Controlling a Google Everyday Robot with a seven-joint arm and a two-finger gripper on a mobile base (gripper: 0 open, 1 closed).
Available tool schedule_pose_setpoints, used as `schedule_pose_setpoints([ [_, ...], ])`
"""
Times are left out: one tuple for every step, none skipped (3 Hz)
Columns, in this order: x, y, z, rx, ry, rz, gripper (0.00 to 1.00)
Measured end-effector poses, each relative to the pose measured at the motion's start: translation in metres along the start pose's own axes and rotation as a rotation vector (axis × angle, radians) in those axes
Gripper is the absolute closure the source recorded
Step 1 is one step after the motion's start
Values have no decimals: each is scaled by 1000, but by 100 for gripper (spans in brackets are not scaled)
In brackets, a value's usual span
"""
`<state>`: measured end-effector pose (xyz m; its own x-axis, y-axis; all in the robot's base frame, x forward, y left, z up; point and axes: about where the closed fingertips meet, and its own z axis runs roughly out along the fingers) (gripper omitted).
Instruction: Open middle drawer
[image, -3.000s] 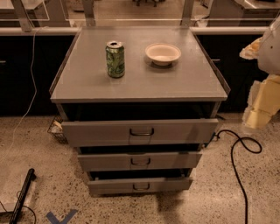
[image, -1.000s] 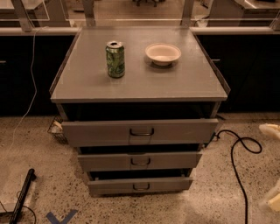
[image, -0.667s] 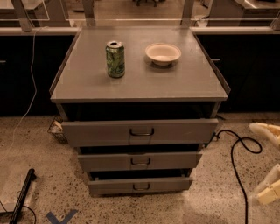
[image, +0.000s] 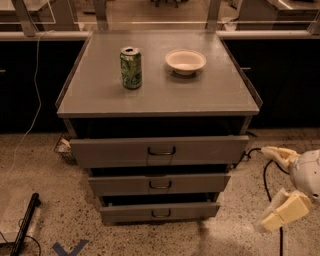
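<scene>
The grey cabinet has three stacked drawer fronts. The middle drawer (image: 200, 183) is the second one, with a small dark loop handle (image: 160, 185) at its centre. It stands slightly out from the frame, with a dark gap above it. My gripper (image: 264, 189) hovers low at the right, beside the cabinet and level with the middle and bottom drawers. Its cream fingers (image: 276, 153) are spread wide apart, open, with nothing between them. It touches no drawer.
A green can (image: 131, 67) and a white bowl (image: 185, 61) sit on the cabinet top (image: 215, 95). The top drawer (image: 110, 151) and bottom drawer (image: 125, 212) also stand slightly out. A black cable (image: 265, 175) runs over the floor by the gripper. A dark bar (image: 25, 222) lies at lower left.
The gripper dropped from high at the right edge to the lower right corner, then came leftward into view toward the cabinet's side. The drawers have not moved.
</scene>
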<state>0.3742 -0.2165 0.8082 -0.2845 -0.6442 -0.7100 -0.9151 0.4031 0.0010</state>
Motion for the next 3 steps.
schedule_pose_setpoints([
  [2, 1, 3, -1, 10, 4, 0],
  [0, 10, 14, 12, 22, -9, 0],
  [26, 14, 49, 17, 65, 49, 0],
])
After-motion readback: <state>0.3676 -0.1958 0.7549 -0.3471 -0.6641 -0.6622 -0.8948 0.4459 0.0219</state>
